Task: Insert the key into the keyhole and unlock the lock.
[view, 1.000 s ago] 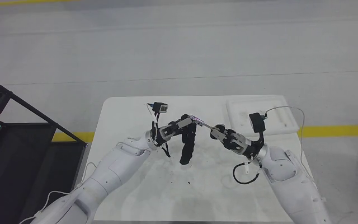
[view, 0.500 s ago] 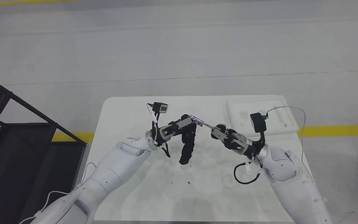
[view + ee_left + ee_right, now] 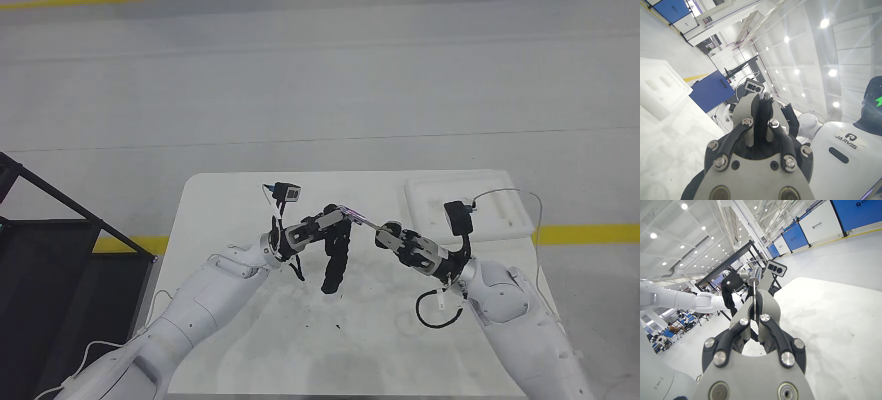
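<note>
White surface beneath, bright hall behind. Left gripper fingers clenched on lock, aloft over surface middle. Key tip at keyhole, depth unclear, pinched in right gripper fingers. Keep blade in line, push straight, then twist gently; brace lock.

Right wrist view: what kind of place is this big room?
Probably a large factory-style hall or robot test floor. It has rows of ceiling lights high overhead, blue partition panels and a yellow floor line.
</note>
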### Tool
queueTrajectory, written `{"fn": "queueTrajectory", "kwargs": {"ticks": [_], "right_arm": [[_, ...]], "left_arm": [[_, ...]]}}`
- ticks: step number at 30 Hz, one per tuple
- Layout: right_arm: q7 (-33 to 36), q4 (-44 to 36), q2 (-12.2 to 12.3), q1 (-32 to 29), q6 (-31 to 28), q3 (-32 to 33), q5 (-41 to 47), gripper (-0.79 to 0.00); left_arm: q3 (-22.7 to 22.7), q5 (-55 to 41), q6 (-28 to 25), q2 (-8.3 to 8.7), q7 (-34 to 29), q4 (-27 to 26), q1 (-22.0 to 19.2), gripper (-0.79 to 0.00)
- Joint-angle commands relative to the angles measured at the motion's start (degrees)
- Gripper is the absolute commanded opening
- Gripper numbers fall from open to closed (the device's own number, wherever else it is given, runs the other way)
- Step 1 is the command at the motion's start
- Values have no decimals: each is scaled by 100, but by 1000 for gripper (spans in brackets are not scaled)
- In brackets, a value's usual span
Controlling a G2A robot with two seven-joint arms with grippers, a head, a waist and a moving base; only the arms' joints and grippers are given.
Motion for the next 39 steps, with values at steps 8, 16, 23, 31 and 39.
{"fn": "queueTrajectory", "kwargs": {"ticks": [8, 16, 23, 31, 39], "right_arm": [[-38, 41, 21, 9, -16, -36, -10, -785], [-54, 22, 39, 42, 0, -59, -66, -785], [-69, 11, 52, 70, 31, -92, -101, -785], [-32, -45, 68, 137, 113, -130, -140, -785], [37, -112, 87, 191, 176, -172, -153, -785]], "left_arm": [[0, 0, 0, 0, 0, 0, 0, -785], [0, 0, 0, 0, 0, 0, 0, -785], [0, 0, 0, 0, 0, 0, 0, -785], [0, 0, 0, 0, 0, 0, 0, -785], [0, 0, 0, 0, 0, 0, 0, -785]]}}
